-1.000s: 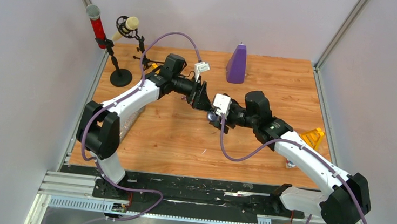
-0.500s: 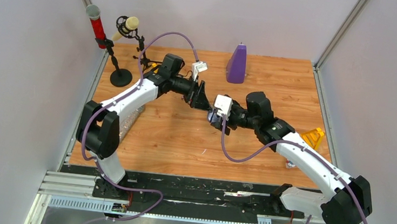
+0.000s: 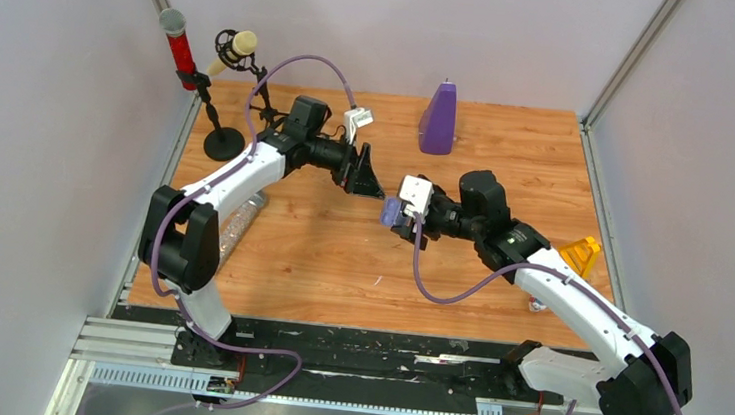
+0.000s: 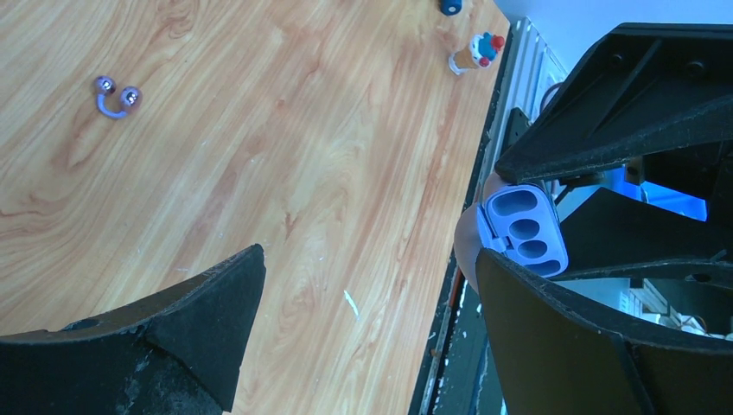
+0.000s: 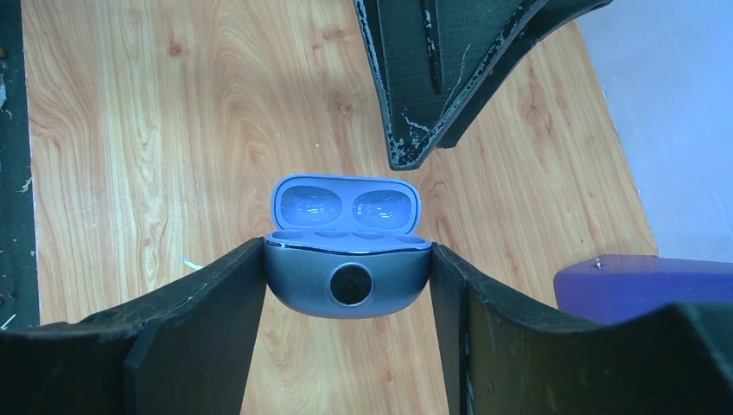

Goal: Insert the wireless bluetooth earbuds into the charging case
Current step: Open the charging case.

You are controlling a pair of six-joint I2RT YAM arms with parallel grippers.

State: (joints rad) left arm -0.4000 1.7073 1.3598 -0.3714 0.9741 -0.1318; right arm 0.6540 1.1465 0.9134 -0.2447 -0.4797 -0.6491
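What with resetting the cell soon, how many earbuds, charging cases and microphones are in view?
Earbuds: 1, pale purple
Charging case: 1, lid open
Microphones: 2, on stands
Total: 4

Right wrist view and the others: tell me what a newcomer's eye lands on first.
The pale blue oval charging case, lid open and sockets apparently empty, sits clamped in the right jaws over the wooden table. The left jaws gape wide and empty, facing it. In the left wrist view a single tiny pale purple glossy earbud lies loose on the table.
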